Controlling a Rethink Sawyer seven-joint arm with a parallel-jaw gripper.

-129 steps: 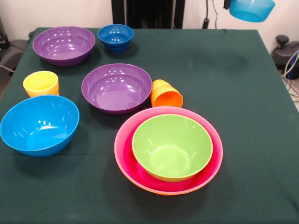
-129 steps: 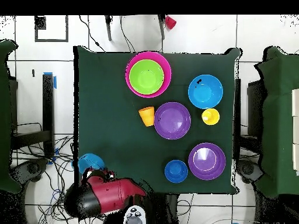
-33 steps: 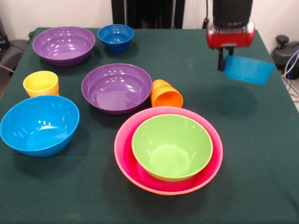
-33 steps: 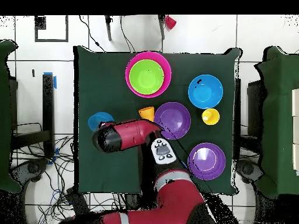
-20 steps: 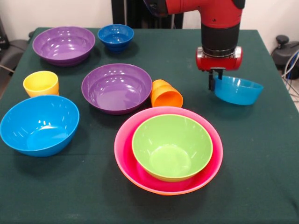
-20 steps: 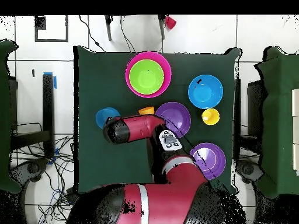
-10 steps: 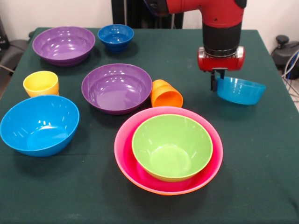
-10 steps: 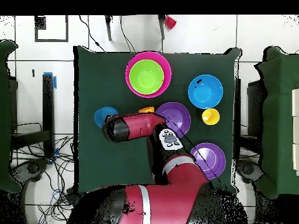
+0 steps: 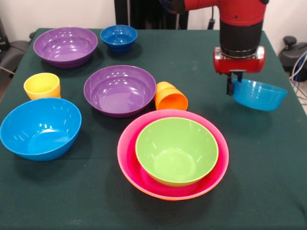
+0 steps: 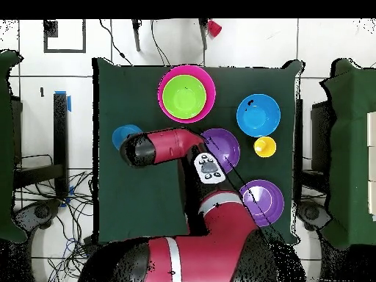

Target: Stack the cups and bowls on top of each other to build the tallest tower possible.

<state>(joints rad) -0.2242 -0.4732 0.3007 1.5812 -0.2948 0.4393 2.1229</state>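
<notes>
My gripper (image 9: 232, 87) is shut on the rim of the teal bowl (image 9: 259, 95), holding it tilted above the table at the right. In the overhead view the teal bowl (image 10: 124, 135) sticks out left of the arm (image 10: 163, 145). The tower is a green bowl (image 9: 176, 150) inside the large pink bowl (image 9: 128, 135), with an orange rim under it, in front and to the left of the gripper. An orange cup (image 9: 170, 97) lies on its side beside a purple bowl (image 9: 120, 90). A yellow cup (image 9: 42, 85) stands upright at the left.
A light blue bowl (image 9: 40, 127) sits at the front left. A second purple bowl (image 9: 65, 45) and a small dark blue bowl (image 9: 119, 37) are at the far left. The table's right edge (image 9: 288, 86) is close to the held bowl.
The gripper has carried the teal bowl to the right in the front view, toward the table's edge. The other bowls and cups have not moved.
</notes>
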